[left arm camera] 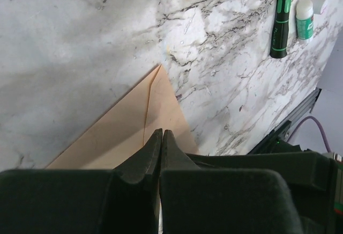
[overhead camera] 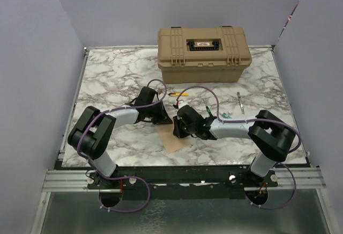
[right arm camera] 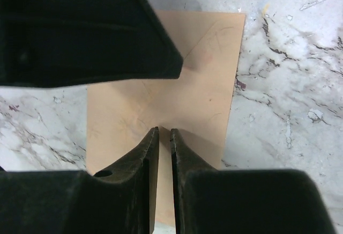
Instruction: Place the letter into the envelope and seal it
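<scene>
The peach-tan envelope [overhead camera: 175, 141] lies flat on the marble table near the front edge, with no pale yellow flap inside showing. It also shows in the left wrist view [left arm camera: 120, 132], with a fold seam, and in the right wrist view [right arm camera: 206, 83], with faint diagonal creases. My left gripper [overhead camera: 164, 120] is shut, its tips [left arm camera: 162, 132] low over the envelope's far part. My right gripper [overhead camera: 177, 129] is shut to a thin gap with nothing between, its tips [right arm camera: 164, 131] down at the envelope's middle. The left gripper's body [right arm camera: 80, 30] hangs over the envelope's far corner. No separate letter sheet is in view.
A tan toolbox [overhead camera: 203, 54] stands at the back. A yellow-and-black utility knife lies behind the grippers. A green-and-black tool [left arm camera: 282, 14] and a small white-and-green bottle [left arm camera: 304, 19] lie to the right, and a thin metal tool [overhead camera: 240, 102] beyond. The table's front rail [overhead camera: 182, 177] is close.
</scene>
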